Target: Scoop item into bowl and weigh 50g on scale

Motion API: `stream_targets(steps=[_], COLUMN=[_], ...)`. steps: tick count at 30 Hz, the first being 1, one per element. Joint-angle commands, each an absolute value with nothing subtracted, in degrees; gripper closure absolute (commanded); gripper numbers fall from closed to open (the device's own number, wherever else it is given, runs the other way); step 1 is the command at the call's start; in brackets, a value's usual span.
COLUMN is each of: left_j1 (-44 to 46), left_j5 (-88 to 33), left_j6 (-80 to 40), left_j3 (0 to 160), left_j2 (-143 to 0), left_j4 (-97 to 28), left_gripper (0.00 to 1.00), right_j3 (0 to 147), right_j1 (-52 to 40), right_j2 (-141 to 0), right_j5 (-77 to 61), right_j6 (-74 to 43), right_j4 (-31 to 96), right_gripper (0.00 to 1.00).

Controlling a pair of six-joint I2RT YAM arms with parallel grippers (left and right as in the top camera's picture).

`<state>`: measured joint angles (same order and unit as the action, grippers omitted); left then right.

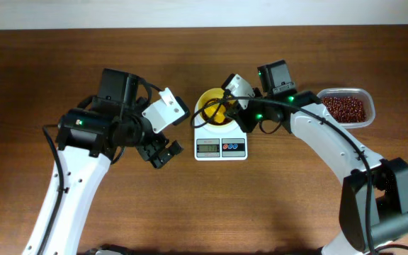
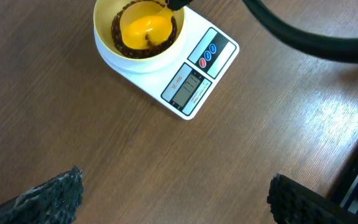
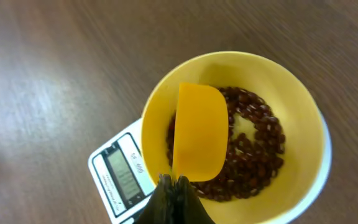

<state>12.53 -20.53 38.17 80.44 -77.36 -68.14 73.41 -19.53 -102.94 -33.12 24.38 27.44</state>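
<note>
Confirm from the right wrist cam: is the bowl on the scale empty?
No, dark reddish-brown beans cover the bottom of the bowl around the scoop.

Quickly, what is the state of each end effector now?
Left end effector: open, holding nothing.
Right end effector: closed on the yellow scoop.

Showed a dark brown wood-grain desk (image 1: 34, 71) across the whole overhead view; ended at 12 o'clock against a pale strip (image 1: 190, 10); carried soft light glare on the grain.
</note>
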Motion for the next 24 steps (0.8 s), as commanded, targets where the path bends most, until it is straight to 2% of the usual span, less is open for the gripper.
stream_targets(steps=[1,7,12,17,24], left_j1=[12.60,12.60,12.60,12.60,12.60], left_j5=[-20.53,-20.53,-20.53,-20.53,-20.56], left_j6=[38.65,38.65,38.65,38.65,38.68], left_j3=[80.44,80.44,80.44,80.44,80.44], left_j2=[-77.17,-77.17,-77.17,-77.17,-77.17], left_j4=[-68.18,-68.18,-68.18,-68.18,-68.18], left_gripper=[0.01,0.01,0.01,0.01,0.01], right_j3=[74.17,74.17,74.17,74.17,74.17], right_j1=[-19.49,-19.18,-15.38,-11.44,-10.81], right_j2=[-103.39,-103.39,-103.39,-103.39,-103.37], right_j5=[-36.49,-37.34,-37.52,-48.93,-53.65], right_j6=[21.71,18.31,8.97,8.47,8.47], right_j4=[27.62,27.64,26.68,26.57,26.59], right_gripper=[0.96,0.96,0.96,0.96,0.96])
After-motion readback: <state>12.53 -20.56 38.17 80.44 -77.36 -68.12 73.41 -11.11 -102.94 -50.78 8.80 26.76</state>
